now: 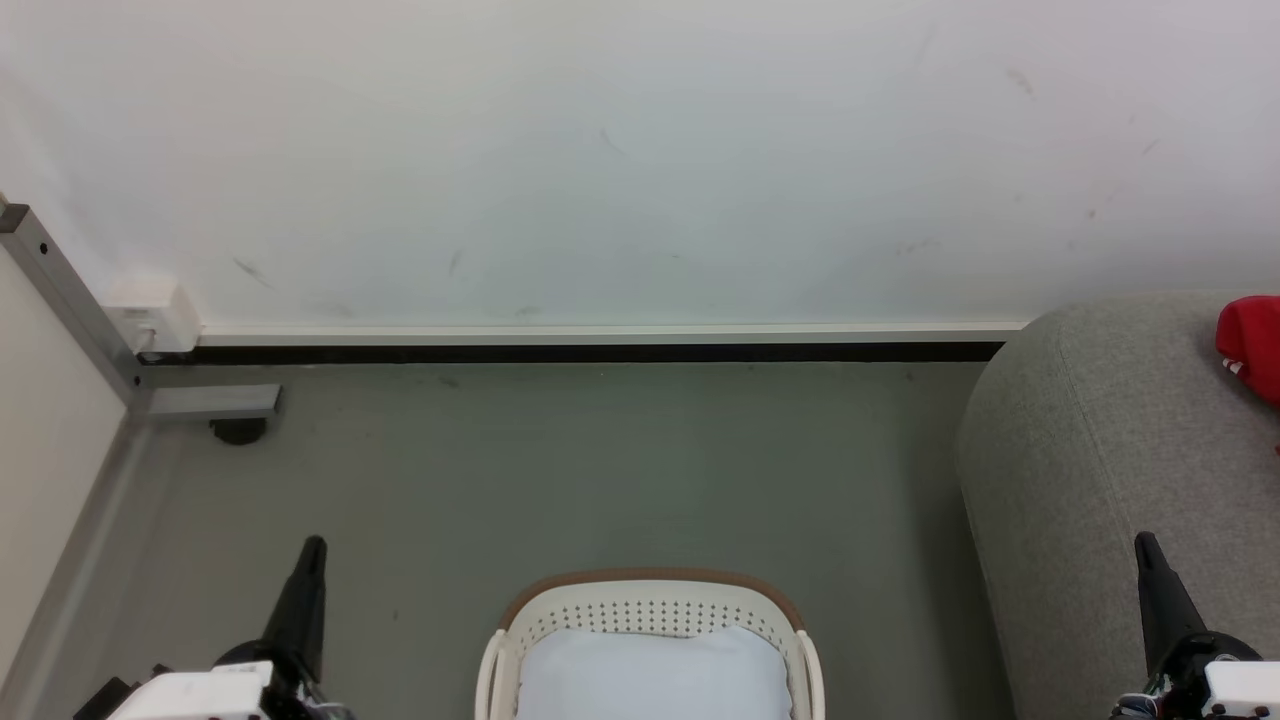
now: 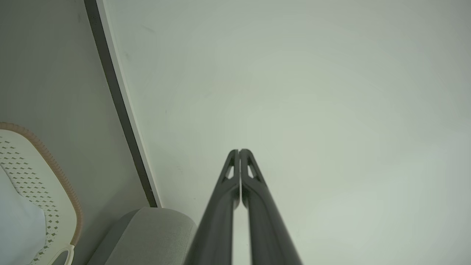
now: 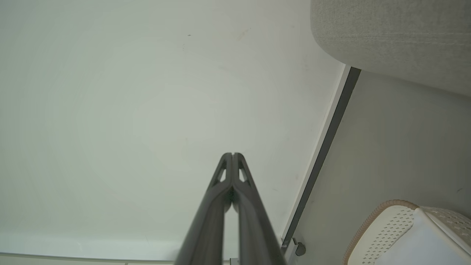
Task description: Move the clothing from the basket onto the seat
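Red clothing [image 1: 1252, 343] atop grey seat [image 1: 1080, 450]

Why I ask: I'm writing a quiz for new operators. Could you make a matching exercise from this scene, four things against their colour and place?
Things:
1. the basket
2. the clothing
3. the seat
4. the pad

Colour and place:
A. pale bluish-white, lying inside the basket
B. bright red, lying on the seat
C. light grey, to the right of the basket
D. cream-white with a brown rim, standing on the floor

Pairs: 1-D, 2-B, 3-C, 4-A
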